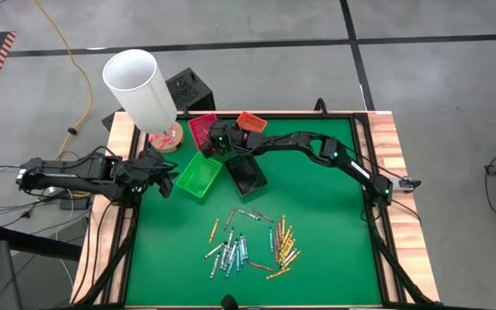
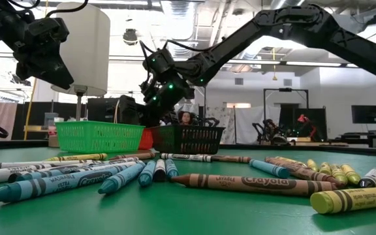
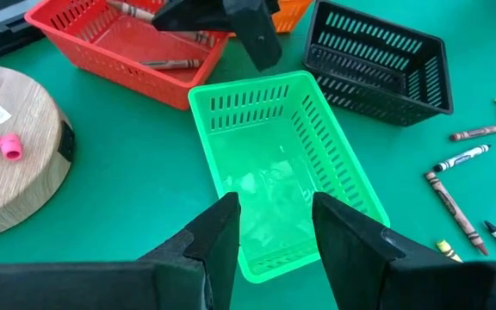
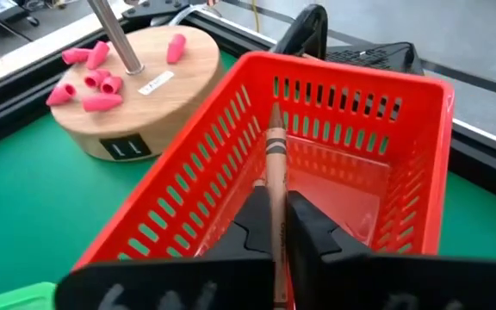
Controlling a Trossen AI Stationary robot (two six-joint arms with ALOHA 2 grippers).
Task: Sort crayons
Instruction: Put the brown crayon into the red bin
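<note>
We count four trays on the bench (image 1: 334,215): green (image 1: 199,176), red (image 1: 201,129), black (image 1: 247,173) and orange (image 1: 251,121). The left pincer (image 3: 272,226) hangs to the left of the green tray with its fingers apart and nothing between them. Beyond it, from its wrist view, we see three crayons lying in the red tray, partly hidden by the other arm. The right pincer (image 4: 279,226) is poised over the red tray, its fingers clamped on one brown crayon (image 4: 275,176) that points down into the tray. The loose crayons (image 1: 250,244) lie well away from both pincers, toward the bench's front edge: a few dozen, too small and overlapped for us to count, with blue ones mostly on the left and yellow ones on the right. A wooden disc (image 4: 127,86) beside the red tray carries about eight pink pieces; its white cylinder (image 1: 140,88) hides part of it from above.
</note>
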